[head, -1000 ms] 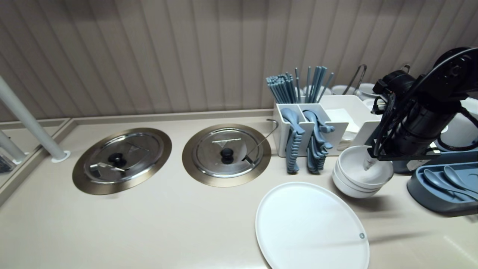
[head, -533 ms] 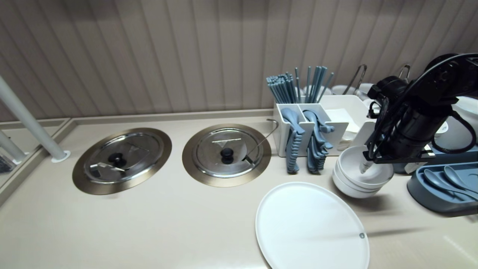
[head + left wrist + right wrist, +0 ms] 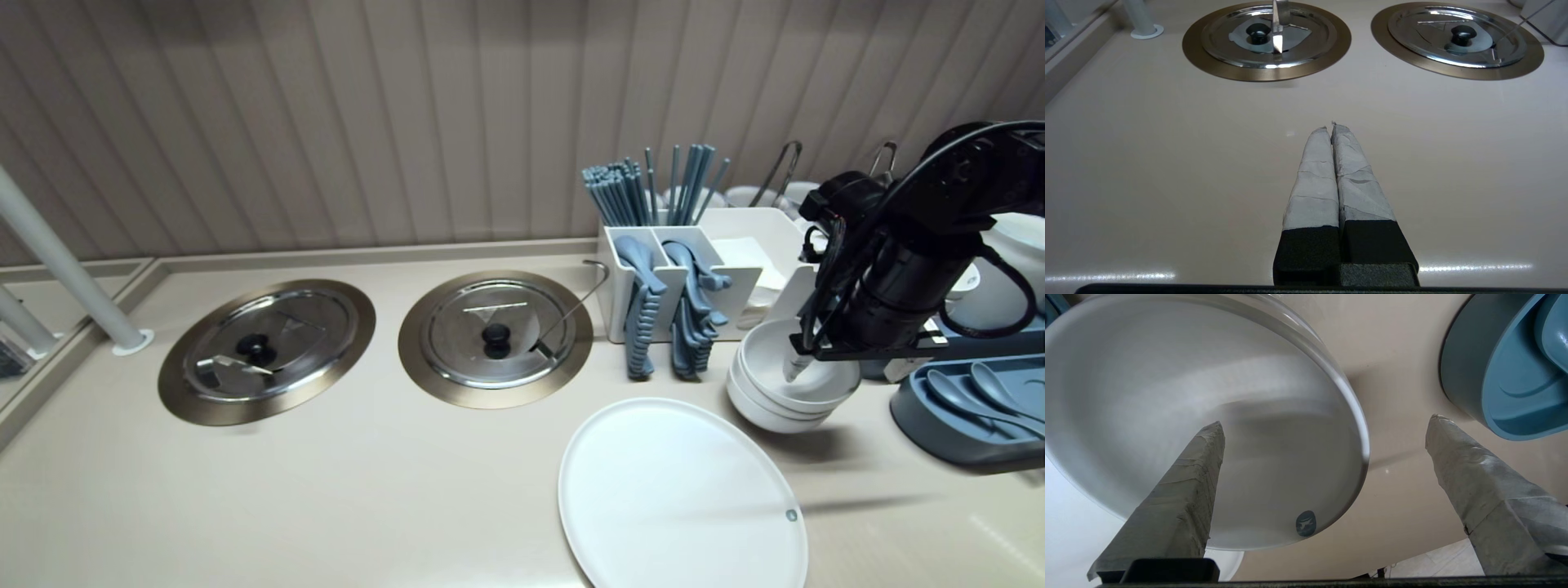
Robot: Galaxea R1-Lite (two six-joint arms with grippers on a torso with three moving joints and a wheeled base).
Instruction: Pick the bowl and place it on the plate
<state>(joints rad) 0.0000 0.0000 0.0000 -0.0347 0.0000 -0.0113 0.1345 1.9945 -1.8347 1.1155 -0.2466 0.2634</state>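
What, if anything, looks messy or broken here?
Nothing is spilled or broken. The only untidy bit: blue-grey plastic utensils flop over the front of the white cutlery box onto the beige counter. The open right gripper straddles the rim of the top white bowl.

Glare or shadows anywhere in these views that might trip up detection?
Head view: reflections streak the left steel lid and right steel lid; a soft shadow lies on the counter right of the bowl stack. Left wrist view: strip glare on the counter beside the shut left gripper. Right wrist view: a shadow band crosses the top bowl's inside, by the open right gripper.
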